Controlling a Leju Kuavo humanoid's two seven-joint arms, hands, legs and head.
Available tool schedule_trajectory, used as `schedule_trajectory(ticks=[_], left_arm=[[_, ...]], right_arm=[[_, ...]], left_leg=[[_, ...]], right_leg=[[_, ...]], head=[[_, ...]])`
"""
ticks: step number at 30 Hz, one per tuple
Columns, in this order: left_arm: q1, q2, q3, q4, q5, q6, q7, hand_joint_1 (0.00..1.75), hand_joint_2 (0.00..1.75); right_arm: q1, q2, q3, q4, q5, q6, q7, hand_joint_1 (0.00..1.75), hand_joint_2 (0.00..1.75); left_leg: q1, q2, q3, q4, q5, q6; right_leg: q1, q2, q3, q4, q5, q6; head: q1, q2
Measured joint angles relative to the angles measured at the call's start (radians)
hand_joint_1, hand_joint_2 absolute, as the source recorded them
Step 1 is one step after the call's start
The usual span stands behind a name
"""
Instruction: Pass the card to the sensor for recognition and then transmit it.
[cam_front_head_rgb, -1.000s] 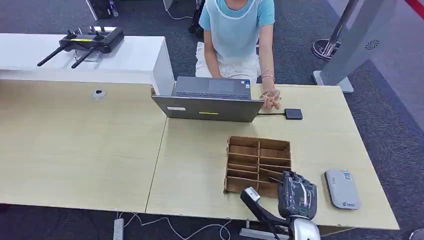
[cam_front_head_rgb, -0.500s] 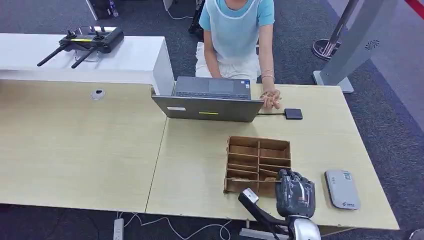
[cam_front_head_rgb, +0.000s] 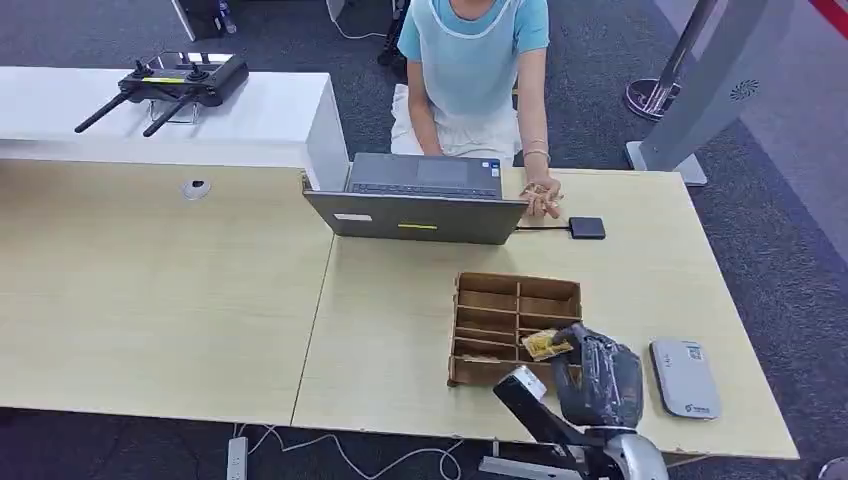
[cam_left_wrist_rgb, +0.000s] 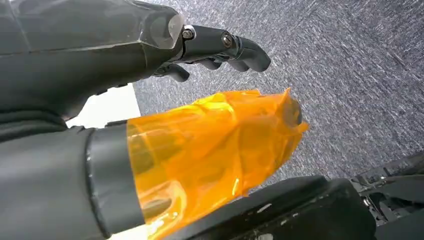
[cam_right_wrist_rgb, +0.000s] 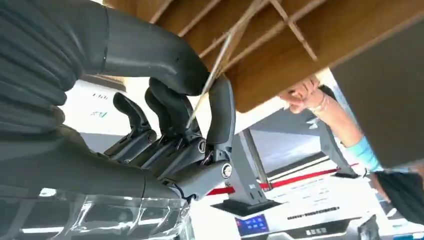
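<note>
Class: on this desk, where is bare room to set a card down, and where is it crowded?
Bare: the light wooden table left of the brown wooden divider box. Crowded: between box and grey card reader, where the right hand holds a yellowish card.

Head view looks down and forward from high up over the pale wooden table (cam_front_head_rgb: 180, 300), fairly far out; right wrist view sits close behind the right hand (cam_right_wrist_rgb: 165, 125), turned, facing the brown slotted wooden organiser box (cam_right_wrist_rgb: 310, 45), which the head view (cam_front_head_rgb: 515, 325) shares. Left wrist view sits tight behind the left hand (cam_left_wrist_rgb: 150, 60), facing grey carpet floor (cam_left_wrist_rgb: 350, 75).
</note>
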Motion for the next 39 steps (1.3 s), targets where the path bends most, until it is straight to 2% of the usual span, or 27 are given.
schedule_trajectory(ticks=[4,10,15,22,32,36,39], left_arm=[[0.0,0.0,0.0,0.0,0.002,0.0,0.0,0.0,0.0],[0.0,0.0,0.0,0.0,0.001,0.0,0.0,0.0,0.0],[0.0,0.0,0.0,0.0,-0.008,0.0,-0.003,0.0,0.0],[0.0,0.002,0.0,0.0,-0.049,-0.004,-0.006,0.0,0.0],[-0.001,0.01,0.0,0.0,-0.116,-0.009,-0.014,0.0,0.0],[-0.004,0.01,0.0,0.0,-0.151,-0.013,-0.016,0.0,0.0],[-0.006,0.011,0.0,0.0,-0.177,-0.017,-0.017,0.0,0.0]], right_arm=[[0.01,0.025,-0.039,-0.05,-0.085,0.025,-0.052,1.64,1.75],[0.017,0.044,-0.074,-0.1,-0.143,0.041,-0.092,1.75,1.75],[0.015,0.046,-0.083,-0.158,-0.287,0.098,-0.164,1.75,1.75],[-0.02,0.045,-0.083,-0.212,-0.375,0.142,-0.212,1.75,1.75],[-0.211,-0.022,-0.023,-0.248,-0.369,0.179,-0.153,1.75,1.75],[-0.338,-0.049,-0.013,-0.24,-0.375,0.213,-0.088,1.75,1.75],[-0.46,-0.063,-0.011,-0.207,-0.373,0.26,-0.005,1.75,1.75]], left_leg=[[0.0,0.0,0.0,0.0,0.0,0.0],[0.0,0.0,0.0,0.0,0.0,0.0],[0.0,0.0,0.0,0.0,0.0,0.0],[0.0,0.0,0.0,0.0,0.0,0.0],[0.0,0.001,0.001,0.0,0.0,0.0],[0.0,0.002,0.001,0.0,0.0,0.0],[0.0,0.002,0.001,0.0,0.001,0.0]], right_leg=[[0.0,0.0,0.0,0.0,0.0,0.0],[0.0,0.0,0.0,0.0,0.0,0.0],[0.0,0.0,0.0,0.0,0.0,0.0],[0.0,0.0,0.0,0.0,0.0,0.0],[0.0,0.001,0.001,0.0,0.001,0.0],[0.0,0.002,0.001,0.0,0.001,0.0],[-0.001,0.002,0.001,0.001,0.002,0.0]], head=[[0.0,0.0],[0.0,0.0],[0.0,0.0],[0.0,0.0],[0.0,0.0],[0.0,0.0],[0.0,0.0]])
